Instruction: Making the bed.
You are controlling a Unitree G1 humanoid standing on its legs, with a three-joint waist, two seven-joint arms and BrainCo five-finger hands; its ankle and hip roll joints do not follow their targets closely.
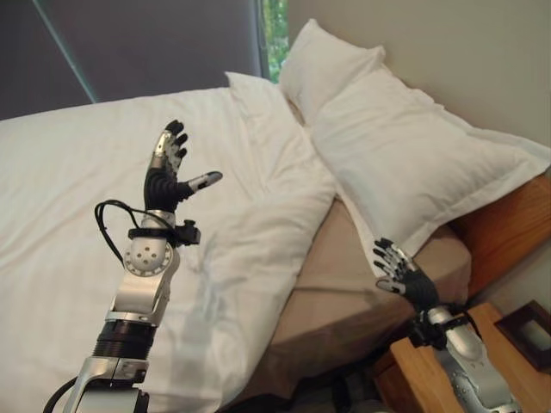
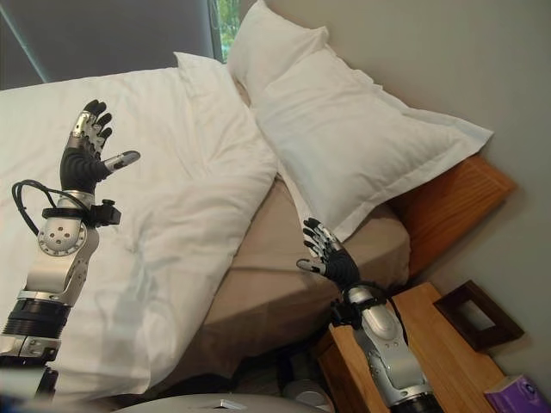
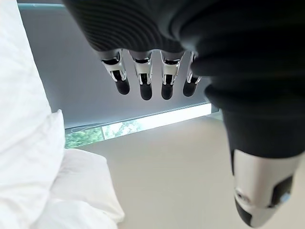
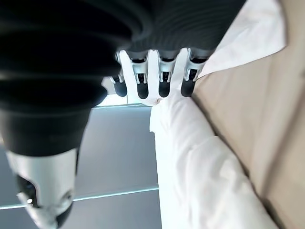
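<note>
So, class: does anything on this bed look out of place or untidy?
Yes. The white duvet is bunched and folded back short of the pillows, leaving the tan sheet bare. Both the left hand and right hand are open, holding nothing.

We lose the white duvet (image 1: pixel 129 172) at the left and bottom edges of the head views. Rear pillow (image 1: pixel 323 64) is partly hidden behind the front pillow (image 1: pixel 413 163), and its top is clipped in the right eye view. Dark frame (image 2: pixel 476 314) on the nightstand (image 2: pixel 448 353): contents unreadable. Purple box (image 2: pixel 519 397) is cut at the corner. The headboard (image 2: pixel 448 211) is mostly behind the pillows.
</note>
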